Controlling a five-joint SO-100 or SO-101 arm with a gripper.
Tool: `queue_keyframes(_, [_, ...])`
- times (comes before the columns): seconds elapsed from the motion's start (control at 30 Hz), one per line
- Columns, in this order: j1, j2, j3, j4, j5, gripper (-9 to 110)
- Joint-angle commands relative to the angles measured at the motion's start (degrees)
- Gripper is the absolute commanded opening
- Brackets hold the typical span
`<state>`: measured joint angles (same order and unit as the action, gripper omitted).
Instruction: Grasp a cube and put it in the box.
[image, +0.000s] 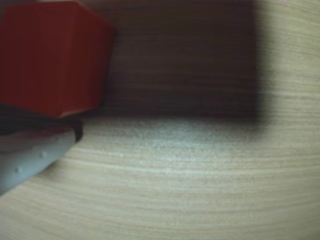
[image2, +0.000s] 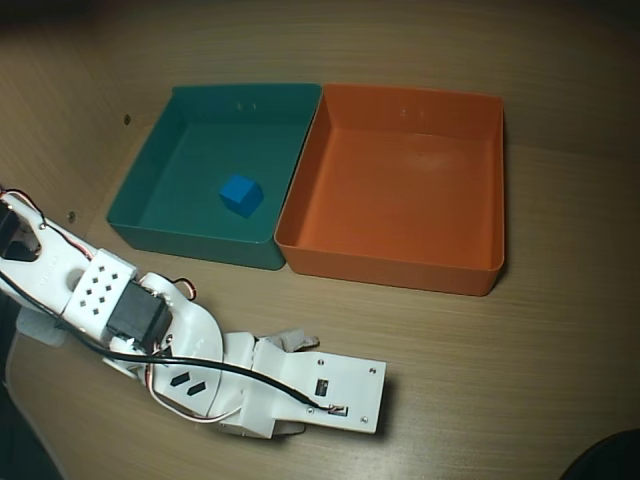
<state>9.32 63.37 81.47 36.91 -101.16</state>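
— So, where is the small solid orange cube (image: 52, 57)?

— Close against my gripper (image: 75, 125) in the wrist view — just above 1 grey finger (image: 35, 152), over the pale wooden table (image: 200, 180).

— Clamped?

— I cannot tell; only 1 finger shows.

— And the large square orange plastic box (image2: 395, 262)?

— Empty in the overhead view, touching the teal plastic box (image2: 190, 240) that holds 1 small blue cube (image2: 240, 195).

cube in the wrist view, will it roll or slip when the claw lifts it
The cube has flat faces and sharp edges, so it probably won't roll. It looks rigid and small, so likely light. Its faces look smooth, so it might slip or twist if gripped near a corner; only one claw finger shows beside it.
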Motion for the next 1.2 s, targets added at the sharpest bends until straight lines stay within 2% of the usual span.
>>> queue_keyframes(0.0, [0.2, 2.0, -0.9, -0.9, 0.4, 27])
queue_keyframes(0.2, [0.2, 2.0, -0.9, -0.9, 0.4, -1])
queue_keyframes(0.27, [0.2, 2.1, -0.9, -0.9, 0.4, -7])
queue_keyframes(0.4, [0.2, 2.3, -0.9, -0.9, 0.4, -4])
queue_keyframes(0.67, [0.2, 2.5, -1.1, -0.9, 0.4, -6])
queue_keyframes(1.17, [-1.9, 10.6, -12.2, -0.9, 0.5, -6])
